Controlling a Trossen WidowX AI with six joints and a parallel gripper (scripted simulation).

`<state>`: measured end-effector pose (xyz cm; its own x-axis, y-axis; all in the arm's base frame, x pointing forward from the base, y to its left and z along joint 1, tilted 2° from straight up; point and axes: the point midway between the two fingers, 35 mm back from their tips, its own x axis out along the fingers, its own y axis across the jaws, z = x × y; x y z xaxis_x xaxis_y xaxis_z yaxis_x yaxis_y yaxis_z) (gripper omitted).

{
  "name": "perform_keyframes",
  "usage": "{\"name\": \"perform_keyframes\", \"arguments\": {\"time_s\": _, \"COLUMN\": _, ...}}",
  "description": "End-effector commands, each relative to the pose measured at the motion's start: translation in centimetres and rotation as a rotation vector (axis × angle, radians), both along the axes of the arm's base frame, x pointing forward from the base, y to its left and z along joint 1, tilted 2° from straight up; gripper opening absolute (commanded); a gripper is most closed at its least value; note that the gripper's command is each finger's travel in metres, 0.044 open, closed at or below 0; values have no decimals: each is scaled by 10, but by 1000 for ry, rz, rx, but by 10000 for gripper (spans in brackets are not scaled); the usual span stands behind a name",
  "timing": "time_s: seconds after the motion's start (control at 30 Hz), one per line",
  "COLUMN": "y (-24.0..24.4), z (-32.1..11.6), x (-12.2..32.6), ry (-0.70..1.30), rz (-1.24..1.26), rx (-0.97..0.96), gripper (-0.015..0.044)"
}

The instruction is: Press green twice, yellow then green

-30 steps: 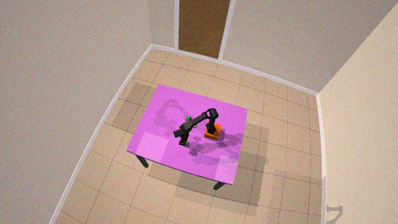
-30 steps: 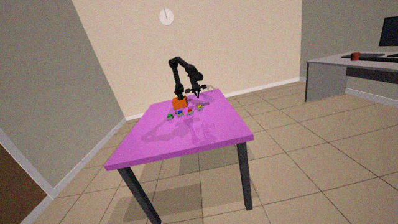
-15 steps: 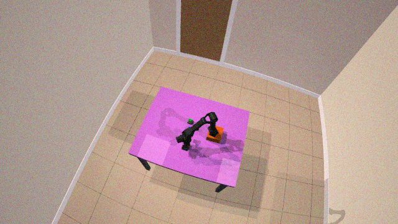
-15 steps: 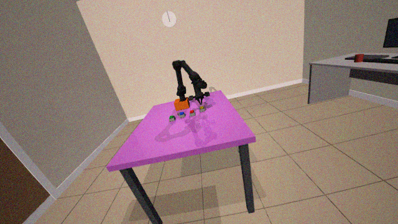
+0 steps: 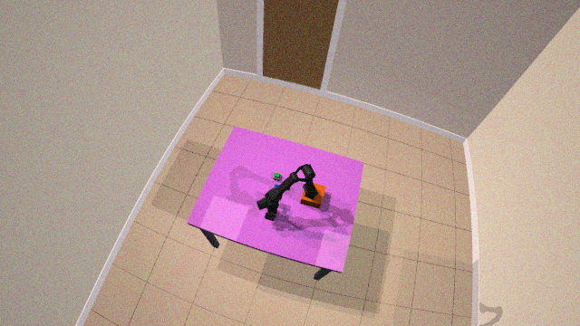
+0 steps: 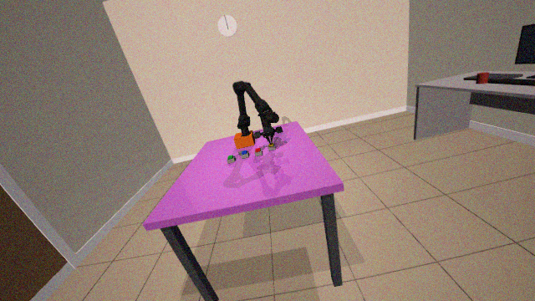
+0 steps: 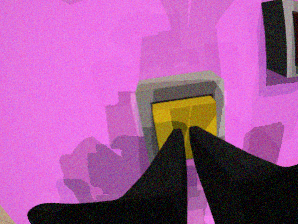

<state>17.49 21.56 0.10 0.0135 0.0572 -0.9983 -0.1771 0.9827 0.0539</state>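
Observation:
My gripper is shut and empty, pointing down at the yellow button. Its fingertips are over the middle of the yellow cap and look in contact with it. The cap stands up above its grey housing. The yellow button is at the right end of the row in the exterior view. The green button is at the row's other end, away from the gripper. In the top view the arm hides the yellow button and the fingertips.
The red button is beside the yellow one; part of its housing shows in the wrist view's upper right. The blue button lies between red and green. The arm stands on an orange base on the pink table.

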Motion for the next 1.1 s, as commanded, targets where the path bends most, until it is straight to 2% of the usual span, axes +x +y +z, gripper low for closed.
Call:
{"name": "perform_keyframes", "arguments": {"time_s": 0.0, "y": -1, "z": -3, "x": 0, "ry": -3, "rz": -5, "rx": -4, "gripper": 20}}
{"name": "perform_keyframes", "arguments": {"time_s": 0.6, "y": 0, "z": -1, "x": 0, "ry": 0, "rz": -1, "rx": 0, "gripper": 20}}
{"name": "perform_keyframes", "arguments": {"time_s": 0.7, "y": -2, "z": 26, "x": 0, "ry": -3, "rz": -5, "rx": -4, "gripper": 20}}
{"name": "perform_keyframes", "arguments": {"time_s": 0.87, "y": -2, "z": 31, "x": 0, "ry": -4, "rz": -5, "rx": -4, "gripper": 20}}
{"name": "perform_keyframes", "arguments": {"time_s": 1.0, "y": -4, "z": 81, "x": 0, "ry": -4, "rz": -5, "rx": -4, "gripper": 20}}
{"name": "perform_keyframes", "arguments": {"time_s": 1.07, "y": -5, "z": 91, "x": -1, "ry": -4, "rz": -5, "rx": -4, "gripper": 20}}
